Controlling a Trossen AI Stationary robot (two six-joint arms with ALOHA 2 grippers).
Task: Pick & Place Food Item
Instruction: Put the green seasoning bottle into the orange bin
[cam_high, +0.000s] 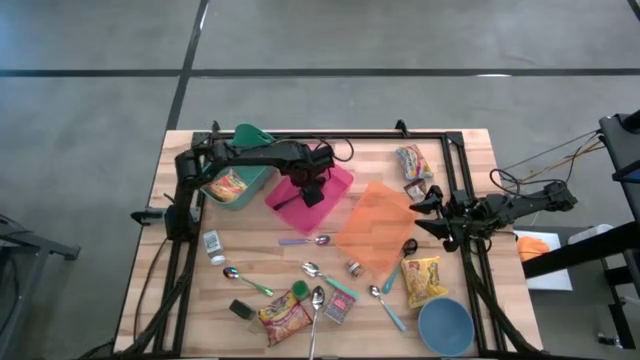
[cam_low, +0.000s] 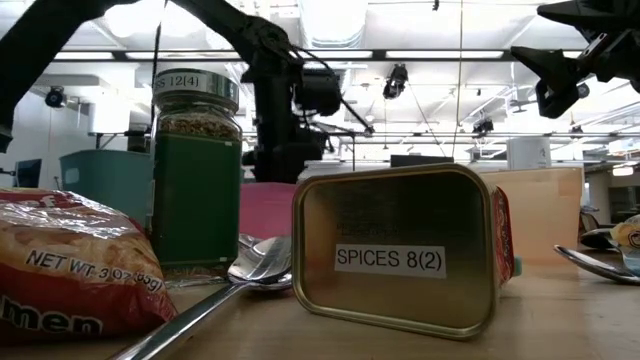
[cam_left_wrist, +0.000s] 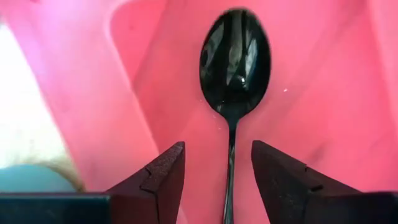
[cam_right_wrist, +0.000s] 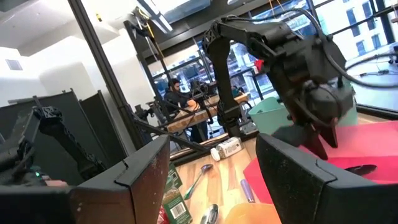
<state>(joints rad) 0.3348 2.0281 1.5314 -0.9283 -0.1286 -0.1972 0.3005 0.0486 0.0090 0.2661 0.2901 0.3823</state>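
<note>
Overhead, left hand (cam_left_wrist: 217, 180) above spoon (cam_left_wrist: 235, 62).

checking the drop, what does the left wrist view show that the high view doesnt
Only the left wrist view: the black spoon's handle between the left gripper's open fingers, not gripped. Only the high view: the orange tray, blue bowl, scattered spoons and packets, and the right gripper waiting at the table's right edge. Both: the teal bin, and a black spoon lying in the pink tray under the left gripper.
</note>
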